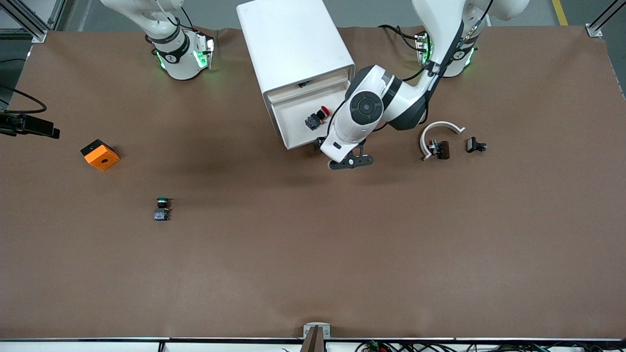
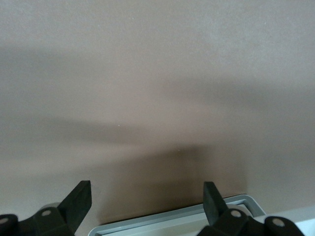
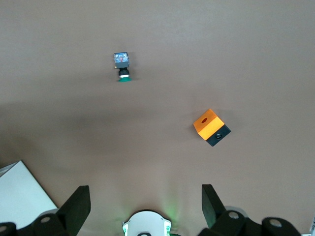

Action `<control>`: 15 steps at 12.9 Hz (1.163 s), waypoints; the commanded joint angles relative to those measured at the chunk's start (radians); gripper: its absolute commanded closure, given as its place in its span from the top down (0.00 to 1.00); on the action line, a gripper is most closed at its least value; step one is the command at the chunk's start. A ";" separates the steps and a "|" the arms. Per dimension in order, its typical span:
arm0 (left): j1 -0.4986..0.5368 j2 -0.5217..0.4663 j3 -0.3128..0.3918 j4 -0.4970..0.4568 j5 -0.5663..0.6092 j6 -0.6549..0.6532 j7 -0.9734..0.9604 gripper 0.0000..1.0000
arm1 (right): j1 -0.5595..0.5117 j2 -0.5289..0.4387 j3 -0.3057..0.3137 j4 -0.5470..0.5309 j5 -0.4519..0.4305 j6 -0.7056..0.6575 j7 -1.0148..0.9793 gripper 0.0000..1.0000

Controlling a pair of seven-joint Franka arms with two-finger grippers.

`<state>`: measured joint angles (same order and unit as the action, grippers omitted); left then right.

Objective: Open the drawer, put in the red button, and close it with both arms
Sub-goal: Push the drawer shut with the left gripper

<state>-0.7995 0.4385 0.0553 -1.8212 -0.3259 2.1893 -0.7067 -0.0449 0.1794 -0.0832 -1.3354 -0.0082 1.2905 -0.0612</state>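
Observation:
The white cabinet (image 1: 293, 44) has its drawer (image 1: 299, 143) pulled out. The red button (image 1: 317, 117) lies on its side inside the drawer. My left gripper (image 1: 351, 161) hangs over the table just in front of the drawer's front edge, at the corner toward the left arm's end. In the left wrist view the left gripper (image 2: 146, 189) is open and empty, with the drawer's grey rim (image 2: 172, 216) below its fingers. My right arm reaches out high to the side of its own base. Its gripper (image 3: 145, 192) is open and holds nothing.
A green-capped button (image 1: 162, 208) (image 3: 122, 66) and an orange and black box (image 1: 100, 154) (image 3: 210, 127) lie toward the right arm's end. A white curved part (image 1: 437, 129) and a small black clip (image 1: 475, 145) lie toward the left arm's end.

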 commanded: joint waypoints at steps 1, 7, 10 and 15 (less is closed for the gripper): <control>-0.027 0.011 -0.002 0.026 0.022 -0.032 -0.046 1.00 | -0.018 -0.082 0.016 -0.059 0.022 0.036 -0.012 1.00; -0.084 0.005 -0.047 0.020 0.019 -0.088 -0.141 1.00 | -0.013 -0.247 0.020 -0.280 0.022 0.181 -0.012 1.00; -0.084 0.005 -0.113 0.016 0.018 -0.098 -0.200 1.00 | -0.010 -0.271 0.023 -0.286 0.022 0.175 -0.012 1.00; -0.084 0.006 -0.163 0.016 0.014 -0.125 -0.260 1.00 | 0.004 -0.301 0.020 -0.288 0.022 0.156 -0.008 1.00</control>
<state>-0.8844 0.4463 -0.0928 -1.8120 -0.3212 2.0909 -0.9467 -0.0421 -0.0887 -0.0657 -1.5923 0.0003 1.4425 -0.0653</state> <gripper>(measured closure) 0.000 0.000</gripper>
